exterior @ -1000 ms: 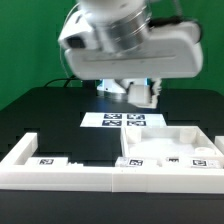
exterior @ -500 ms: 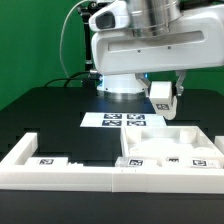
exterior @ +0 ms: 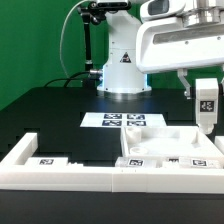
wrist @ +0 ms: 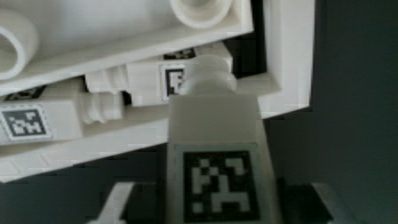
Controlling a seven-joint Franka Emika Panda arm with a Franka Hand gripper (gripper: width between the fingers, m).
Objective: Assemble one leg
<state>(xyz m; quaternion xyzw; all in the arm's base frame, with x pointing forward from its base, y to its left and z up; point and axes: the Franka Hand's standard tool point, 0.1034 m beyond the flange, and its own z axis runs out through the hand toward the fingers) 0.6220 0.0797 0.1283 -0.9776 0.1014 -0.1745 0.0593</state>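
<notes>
The gripper (exterior: 204, 92) is pinching the leg (exterior: 206, 112) by its upper part, jaws closed on its sides, so the post is hanging upright with its lower end free. It is holding the leg in the air at the exterior view's right, over the right end of the panel (exterior: 150, 149). This is probably to line the free end up with a mounting hole there. The wrist view shows the leg's tip (wrist: 214, 70) pointing at the panel's edge (wrist: 107, 60).

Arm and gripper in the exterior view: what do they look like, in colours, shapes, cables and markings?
The arm is glossy white with rounded segments and a small dark triangular mark on its base. A thin light grey cable curves down at the exterior view's left of it. The gripper has a boxy white-grey body and light grey fingers.
</notes>
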